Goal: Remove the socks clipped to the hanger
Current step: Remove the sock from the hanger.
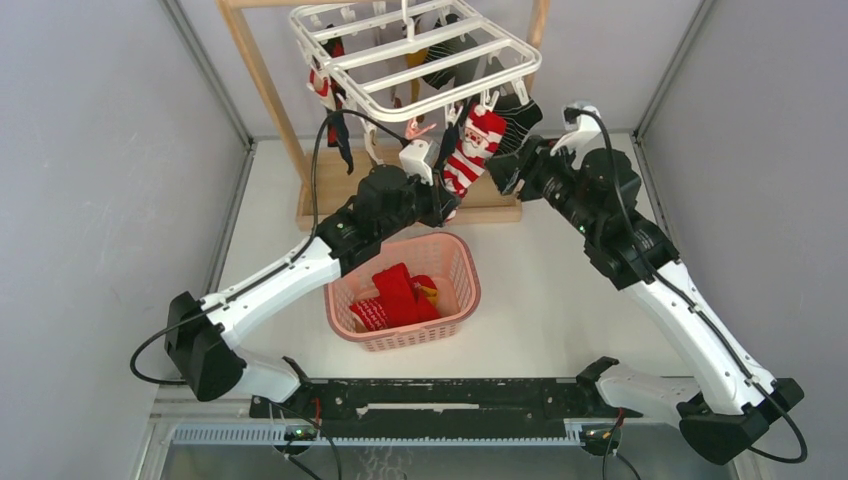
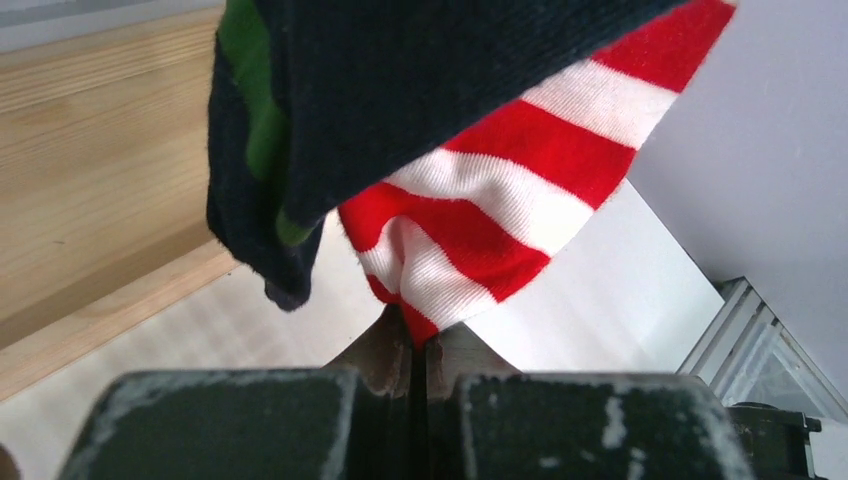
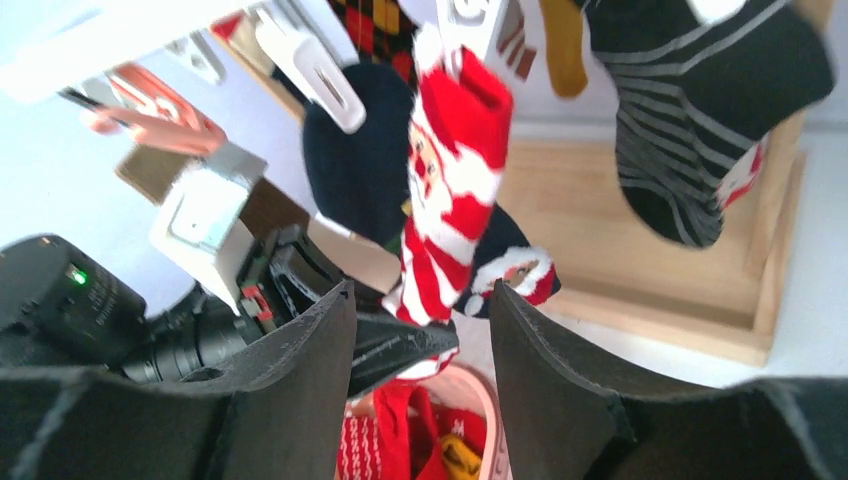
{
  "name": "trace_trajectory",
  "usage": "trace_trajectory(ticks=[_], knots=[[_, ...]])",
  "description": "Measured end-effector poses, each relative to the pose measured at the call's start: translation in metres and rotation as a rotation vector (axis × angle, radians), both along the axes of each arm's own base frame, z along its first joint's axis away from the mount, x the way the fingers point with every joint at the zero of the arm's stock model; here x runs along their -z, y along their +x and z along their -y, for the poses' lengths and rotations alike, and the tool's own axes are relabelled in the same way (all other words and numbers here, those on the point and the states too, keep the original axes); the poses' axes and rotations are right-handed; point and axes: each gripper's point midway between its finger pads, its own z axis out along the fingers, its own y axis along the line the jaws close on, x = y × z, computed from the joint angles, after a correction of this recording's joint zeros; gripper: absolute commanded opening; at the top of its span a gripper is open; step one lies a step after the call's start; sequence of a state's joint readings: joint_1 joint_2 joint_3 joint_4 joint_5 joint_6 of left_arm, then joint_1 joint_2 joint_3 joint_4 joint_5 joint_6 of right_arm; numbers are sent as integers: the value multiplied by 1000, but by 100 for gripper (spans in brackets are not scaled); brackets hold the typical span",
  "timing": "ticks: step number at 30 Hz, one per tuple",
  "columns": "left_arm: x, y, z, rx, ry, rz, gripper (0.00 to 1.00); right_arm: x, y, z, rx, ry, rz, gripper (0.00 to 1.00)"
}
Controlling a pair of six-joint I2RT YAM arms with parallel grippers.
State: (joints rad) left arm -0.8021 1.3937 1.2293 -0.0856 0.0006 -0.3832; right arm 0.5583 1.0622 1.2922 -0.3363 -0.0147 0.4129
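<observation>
The white hanger (image 1: 420, 62) hangs at the back with socks clipped under it. A red-and-white striped Santa sock (image 1: 472, 148) hangs from a clip at its front edge. My left gripper (image 1: 447, 207) is shut on that sock's lower tip; in the left wrist view the gripper (image 2: 420, 340) pinches the striped fabric (image 2: 480, 210). Beside it hangs a dark sock with a green band (image 2: 330, 100). My right gripper (image 1: 503, 172) is open just right of the Santa sock (image 3: 450, 200); between its fingers (image 3: 421, 292) nothing is held. A black-and-grey striped sock (image 3: 680, 130) hangs further right.
A pink basket (image 1: 458, 262) stands on the table below the left gripper, with red socks (image 1: 400, 295) and a yellow one inside. The wooden stand (image 1: 262, 90) holds the hanger, and its base (image 1: 330, 195) lies behind the basket. Grey walls close in both sides.
</observation>
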Motion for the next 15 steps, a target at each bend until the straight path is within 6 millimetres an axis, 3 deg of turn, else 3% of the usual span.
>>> trace_trajectory(ticks=[8,15], knots=[[-1,4,-4,-32,7,5,0,-52,20,11,112,-7,138,58],[4,6,-3,-35,17,-4,0,-52,47,6,177,-36,152,57]])
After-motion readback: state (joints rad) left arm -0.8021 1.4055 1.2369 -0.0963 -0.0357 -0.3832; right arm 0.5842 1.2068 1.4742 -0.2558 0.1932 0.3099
